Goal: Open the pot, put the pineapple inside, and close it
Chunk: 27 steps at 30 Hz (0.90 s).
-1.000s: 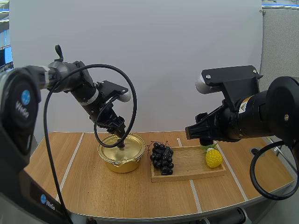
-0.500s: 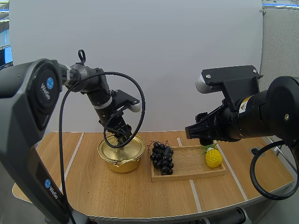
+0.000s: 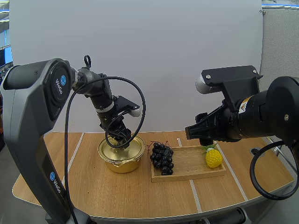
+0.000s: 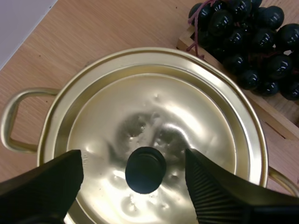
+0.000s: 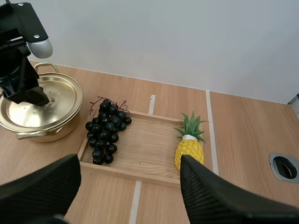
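A gold pot [image 3: 122, 154] with its lid [image 4: 154, 135] on stands left of a wooden tray [image 3: 191, 164]. My left gripper [image 3: 121, 141] hovers open just over the lid, its fingers [image 4: 42, 182] on either side of the black knob [image 4: 145, 170] without touching it. The small yellow pineapple [image 3: 213, 157] lies on its side at the tray's right end [image 5: 189, 148]. My right gripper [image 5: 126, 196] is open, raised well above the table in front of the tray. The pot [image 5: 39, 108] and the left gripper over it also show in the right wrist view.
A bunch of dark grapes [image 3: 162, 157] lies at the tray's left end, close to the pot [image 5: 103, 132]. A round metal grommet [image 5: 285, 166] is set in the table at the right. Bare tabletop lies in front of the pot and tray.
My left arm has swung its elbow rightward and settled, the gripper staying low over the pot lid. The right arm has not moved.
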Tool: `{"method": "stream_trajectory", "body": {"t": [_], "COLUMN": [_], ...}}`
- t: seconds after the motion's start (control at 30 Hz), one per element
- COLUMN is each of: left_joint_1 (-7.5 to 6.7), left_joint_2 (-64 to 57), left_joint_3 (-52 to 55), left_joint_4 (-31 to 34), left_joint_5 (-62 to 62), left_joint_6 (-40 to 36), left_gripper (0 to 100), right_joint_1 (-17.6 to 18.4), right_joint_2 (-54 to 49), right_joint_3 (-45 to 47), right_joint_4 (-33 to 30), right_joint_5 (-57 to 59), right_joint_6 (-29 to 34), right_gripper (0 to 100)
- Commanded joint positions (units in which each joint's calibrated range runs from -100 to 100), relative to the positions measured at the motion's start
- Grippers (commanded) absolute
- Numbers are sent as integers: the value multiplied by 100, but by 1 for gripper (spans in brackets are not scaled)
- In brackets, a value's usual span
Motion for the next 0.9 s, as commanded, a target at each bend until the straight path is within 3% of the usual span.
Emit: {"method": "stream_trajectory", "body": {"t": [0.0,0.37,0.4,0.53,0.87], "left_joint_1": [-28,-28,-28,-28,-28], "left_joint_2": [136,183,183,183,49], "left_joint_3": [-79,-79,-79,-79,-259], "left_joint_4": [-106,-128,-128,-128,-107], "left_joint_5": [12,208,227,423,885], "left_joint_6": [-57,-68,-81,-88,-174], "left_gripper": [100,100,97,0,0], "right_joint_1": [-22,-22,-22,-22,-22], "right_joint_2": [1,1,1,1,1], "right_joint_3": [-38,-38,-38,-38,-38], "right_joint_4": [-38,-38,-38,-38,-38], "right_joint_5": [-31,-31,-31,-31,-31], "right_joint_6": [-11,-11,-11,-11,-11], "right_gripper": [100,100,100,100,100]}}
